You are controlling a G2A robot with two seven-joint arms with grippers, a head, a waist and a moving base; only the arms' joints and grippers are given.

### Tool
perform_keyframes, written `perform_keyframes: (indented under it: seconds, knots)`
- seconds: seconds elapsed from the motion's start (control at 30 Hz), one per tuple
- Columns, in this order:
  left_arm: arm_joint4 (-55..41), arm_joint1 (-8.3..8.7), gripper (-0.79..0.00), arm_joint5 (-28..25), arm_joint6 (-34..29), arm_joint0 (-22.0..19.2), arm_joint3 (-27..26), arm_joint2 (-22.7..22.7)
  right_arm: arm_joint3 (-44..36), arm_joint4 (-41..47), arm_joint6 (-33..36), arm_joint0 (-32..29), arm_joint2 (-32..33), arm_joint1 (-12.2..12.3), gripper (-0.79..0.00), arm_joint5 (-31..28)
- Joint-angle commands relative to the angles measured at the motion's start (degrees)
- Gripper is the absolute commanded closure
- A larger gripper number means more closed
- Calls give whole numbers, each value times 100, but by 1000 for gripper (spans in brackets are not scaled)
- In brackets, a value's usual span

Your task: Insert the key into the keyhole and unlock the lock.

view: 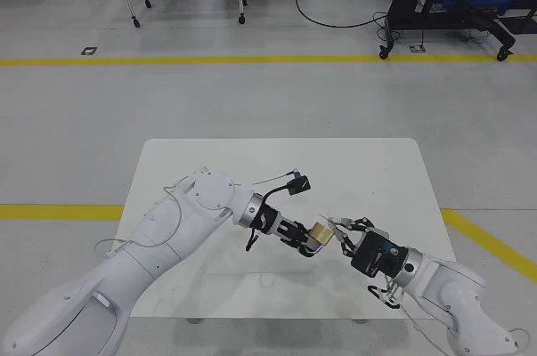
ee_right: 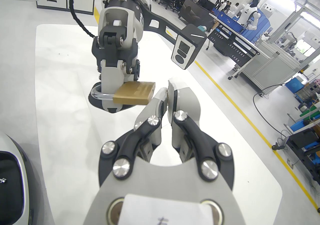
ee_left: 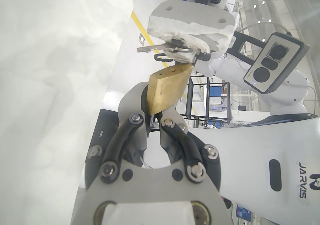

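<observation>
Nearly there: key just beside lock, not yet in.
Mid-frame, the left gripper clamps the lock; the right gripper pinches the key; insertion and turning remain.

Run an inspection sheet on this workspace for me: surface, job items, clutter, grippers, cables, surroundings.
Surface: white table with rounded corners.
Job's things: brass padlock held up off the table; key close beside it, not in the keyhole.
Clutter: nothing seen.
Grippers: left gripper shut on the padlock; right gripper shut on the key.
Cables: black wrist cable looping along the left arm; black floor cable beyond the table.
Surroundings: yellow floor lines; workbenches in the room behind.
</observation>
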Motion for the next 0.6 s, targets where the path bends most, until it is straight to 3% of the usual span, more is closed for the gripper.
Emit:
perform_keyframes:
  seconds: [0.0, 0.17, 0.33, 0.57]
  knots:
    - [384, -8, 0, 234, 14, -92, 14, 54, 73, 56, 18, 1, 51, -1, 0, 26]
    - [1718, -19, 0, 1013, -632, -606, -181, 382, 240, 235, 42, -32, 299, 7, 0, 96]
    - [3014, 1, 0, 1693, -1307, -1179, -725, 621, 295, 347, -1, -112, 526, 18, 0, 88]
    - [4194, 67, 0, 2374, -1330, -1435, -1556, 876, 320, 447, -88, -181, 532, 5, 0, 110]
